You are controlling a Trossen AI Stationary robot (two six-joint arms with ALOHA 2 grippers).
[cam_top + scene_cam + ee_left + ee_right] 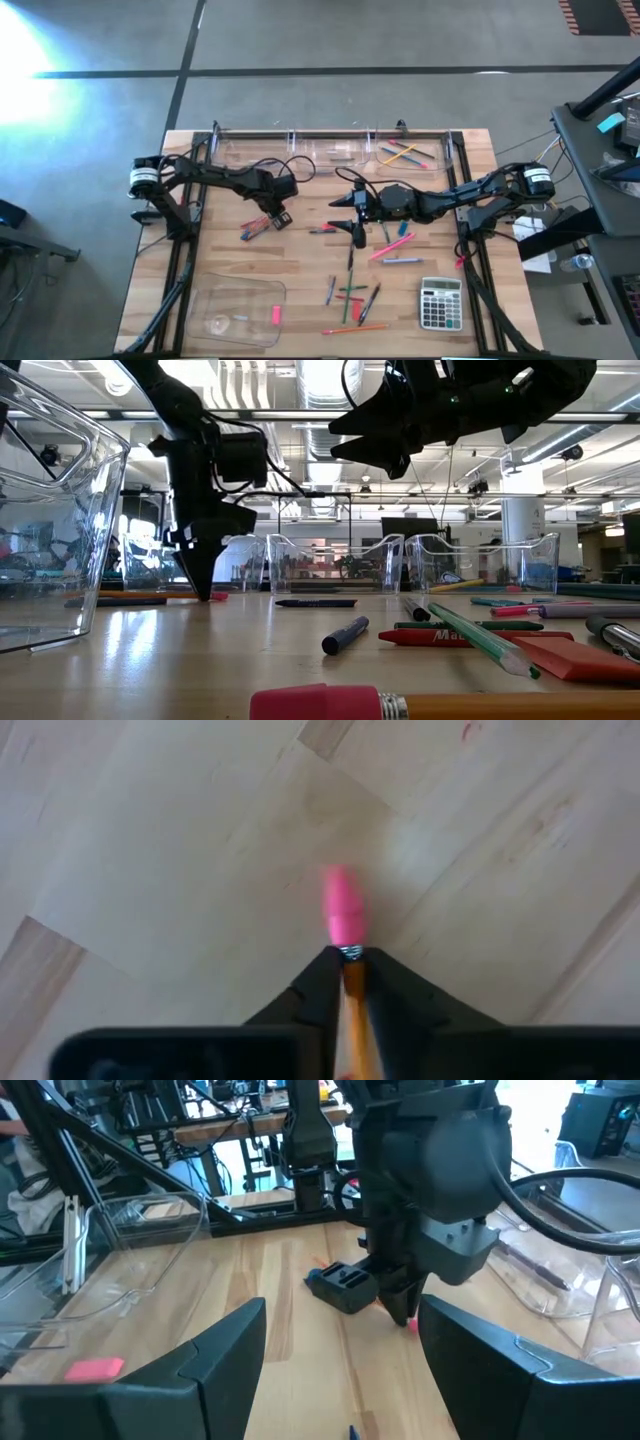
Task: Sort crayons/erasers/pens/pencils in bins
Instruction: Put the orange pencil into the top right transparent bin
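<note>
The left hand (272,221) is reaching down to the wooden tabletop (300,260) left of centre, and its two dark fingers (318,988) are pinching together on a thin orange pencil with a pink eraser tip (343,920); in the left wrist view the pink tip is sticking out just past the fingertips, over bare wood. In the low view this hand (205,588) is pointing straight down with its tips at the tabletop, among a few sticks lying there.

The right hand (357,207) is hovering above the middle of the tabletop, its fingers (225,1355) standing wide apart and holding nothing.

Along the far edge, three small clear plastic rectangular tubs (340,152) are sitting in a row; the rightmost one is holding a yellow, a blue and a dark stick. A larger shallow clear tray with rounded corners (235,312) is lying at the near left corner, with a small pink block eraser (276,315) inside it.

A loose scatter of pens, pencils and crayons (352,292) is lying on the tabletop near the right hand and toward the near edge, including a long pink stick (392,245) and a dark blue pen (345,634). A grey calculator (440,304) is resting at the near right.
</note>
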